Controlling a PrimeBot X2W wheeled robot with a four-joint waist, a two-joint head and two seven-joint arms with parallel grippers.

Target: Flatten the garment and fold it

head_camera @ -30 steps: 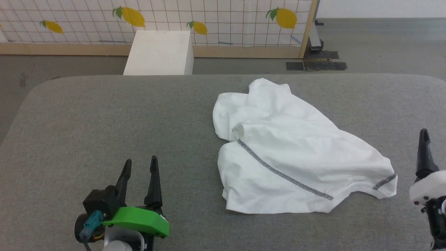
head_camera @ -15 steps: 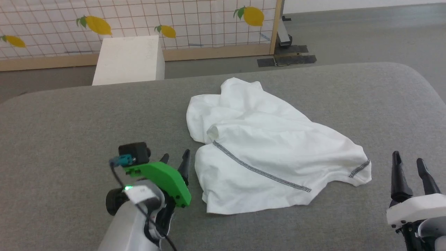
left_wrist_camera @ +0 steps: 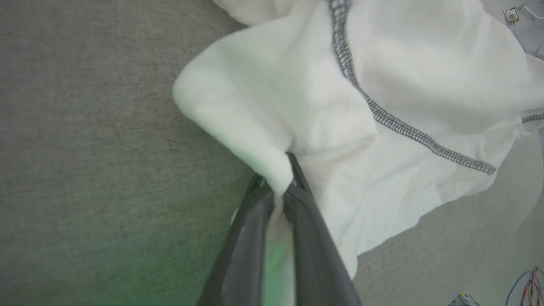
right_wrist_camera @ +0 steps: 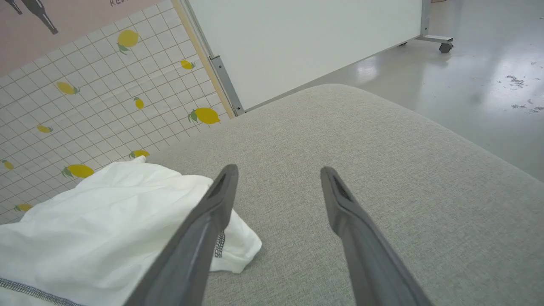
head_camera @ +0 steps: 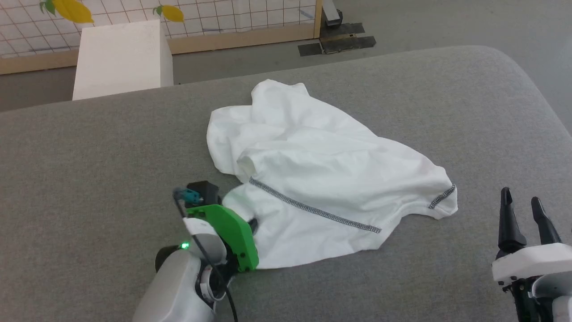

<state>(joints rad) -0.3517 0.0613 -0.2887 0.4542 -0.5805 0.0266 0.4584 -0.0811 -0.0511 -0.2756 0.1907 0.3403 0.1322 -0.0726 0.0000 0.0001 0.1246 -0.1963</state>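
Observation:
The garment [head_camera: 321, 170] is a crumpled white shirt with dark zigzag seams, lying in the middle of the grey padded table [head_camera: 89, 156]. My left gripper [head_camera: 253, 223] sits at the shirt's near left edge. In the left wrist view a fold of the garment [left_wrist_camera: 297, 106] is pinched between the two dark fingers of the left gripper [left_wrist_camera: 280, 182], which is shut on the cloth. My right gripper [head_camera: 523, 208] hovers open at the lower right, a little off the shirt's right corner. The right wrist view has the right gripper [right_wrist_camera: 276, 172] spread wide over bare table, the garment [right_wrist_camera: 106, 212] to its left.
A white box [head_camera: 120, 58] stands on the floor behind the table's far left edge. A lemon-print tiled panel [head_camera: 201, 18] runs along the back. The table's rounded right corner [head_camera: 514, 62] drops off to grey floor.
The head camera has turned, shifting the whole picture. My left gripper moved right to the shirt's near left edge and shut on a fold of cloth. The right gripper stays open.

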